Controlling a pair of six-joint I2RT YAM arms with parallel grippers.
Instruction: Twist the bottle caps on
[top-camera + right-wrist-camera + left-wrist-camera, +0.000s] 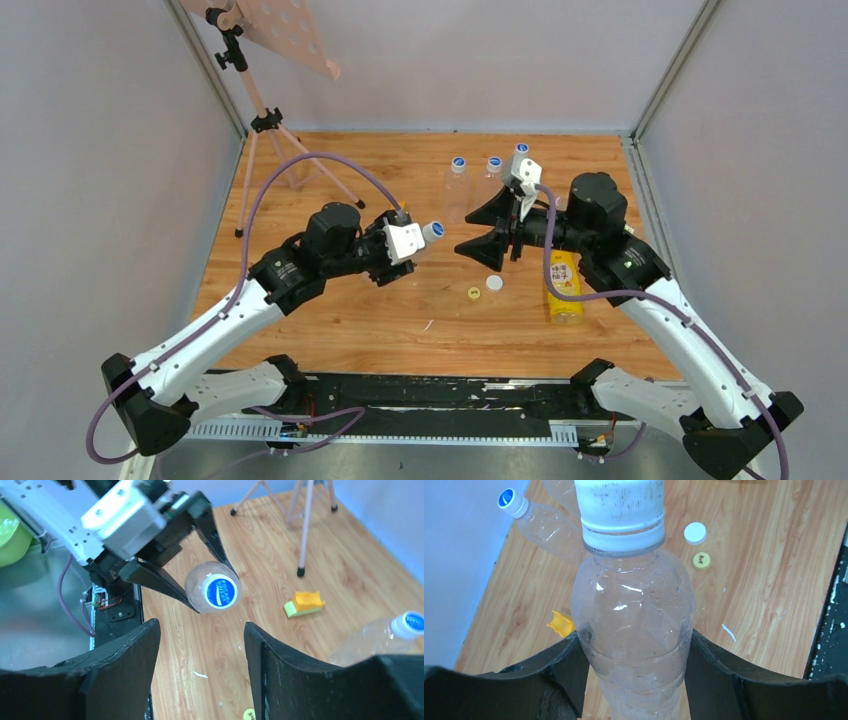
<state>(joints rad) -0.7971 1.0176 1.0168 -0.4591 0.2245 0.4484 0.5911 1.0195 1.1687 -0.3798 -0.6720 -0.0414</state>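
The wooden desk (340, 330) carries everything, with a tripod (262, 120) at its far left corner. The left arm (230, 315) reaches inward, and the left jaws are clamped on the body of a clear bottle (634, 630) held off the desk at a tilt, its blue cap (221, 591) seated on the neck and facing the right arm (670, 310). The right jaws stand apart with nothing between them, just short of that cap. A yellow bottle (564, 290) lies beside the right arm. A row of capped bottles (457, 190) stands at the back. A white cap (494, 283) and a yellow cap (473, 293) lie loose, close together, mid-desk.
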